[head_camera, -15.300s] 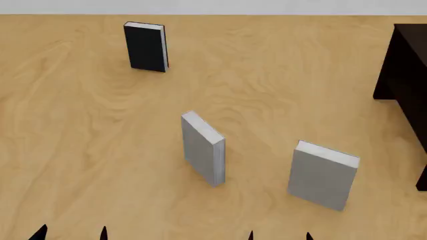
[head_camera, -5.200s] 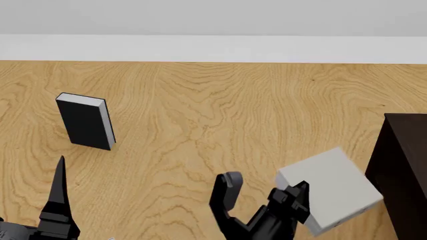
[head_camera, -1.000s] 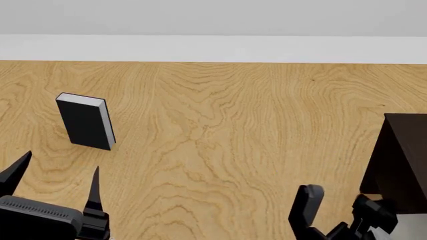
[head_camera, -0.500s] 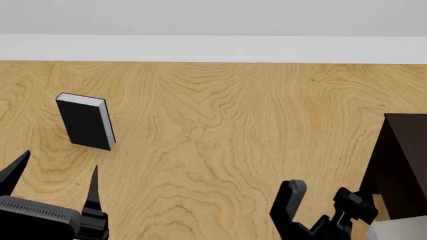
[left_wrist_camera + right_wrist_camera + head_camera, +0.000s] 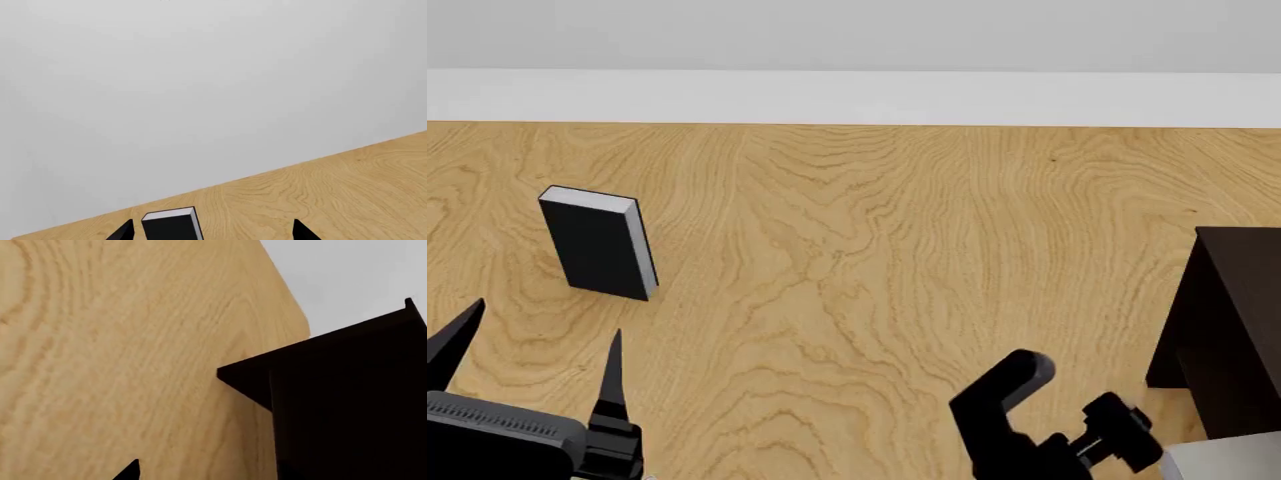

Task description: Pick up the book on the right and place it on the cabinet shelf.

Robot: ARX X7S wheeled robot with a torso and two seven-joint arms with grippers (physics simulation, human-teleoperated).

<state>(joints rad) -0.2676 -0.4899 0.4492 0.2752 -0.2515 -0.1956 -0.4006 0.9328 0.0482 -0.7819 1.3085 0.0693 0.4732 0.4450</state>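
A broad tabletop (image 5: 854, 260) of pale, strongly grained wood was seen, bounded at its far edge by a plain light grey wall (image 5: 854, 35). Even, shadowless light was cast throughout.

I'm working in a bare simulated room, not any real home or office: a flat-rendered wood-grain table (image 5: 868, 250), a plain pale wall (image 5: 200, 75) behind it, a dark boxy cabinet (image 5: 1234, 320) at the right and a black book (image 5: 598, 243) standing alone
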